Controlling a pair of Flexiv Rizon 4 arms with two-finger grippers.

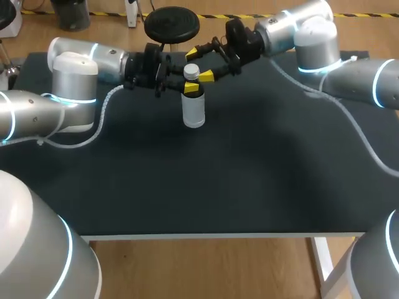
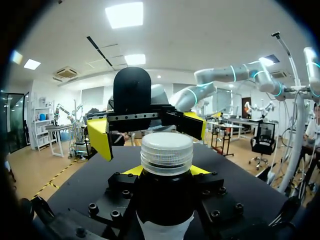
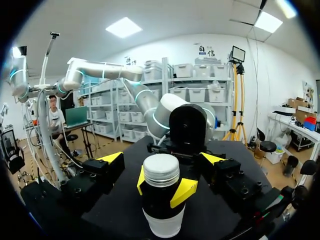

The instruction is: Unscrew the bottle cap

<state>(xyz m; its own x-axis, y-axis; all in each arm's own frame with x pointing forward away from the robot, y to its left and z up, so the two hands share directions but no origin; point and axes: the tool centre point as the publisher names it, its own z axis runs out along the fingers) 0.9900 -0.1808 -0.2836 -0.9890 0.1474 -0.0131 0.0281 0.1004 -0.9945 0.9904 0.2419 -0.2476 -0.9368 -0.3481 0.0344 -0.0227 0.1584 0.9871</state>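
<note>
A small bottle point(image 1: 193, 111) with a white body, a black upper band and a white ribbed cap point(image 1: 191, 71) stands upright at the back middle of the black table point(image 1: 218, 180). My left gripper point(image 1: 189, 82) comes in level from the left and is shut on the bottle's black band just under the cap. In the left wrist view its yellow tips point(image 2: 132, 170) flank the bottle point(image 2: 165, 200) below the cap point(image 2: 166, 152). My right gripper point(image 1: 199, 65) comes from the back right and stands wide open, one finger point(image 3: 111, 159) on each side of the cap point(image 3: 161, 170), not touching it.
Grey cables from both arms lie on the table at the left point(image 1: 103, 115) and the right point(image 1: 349, 124). A black round stool seat point(image 1: 172, 23) stands just past the table's far edge, behind the grippers.
</note>
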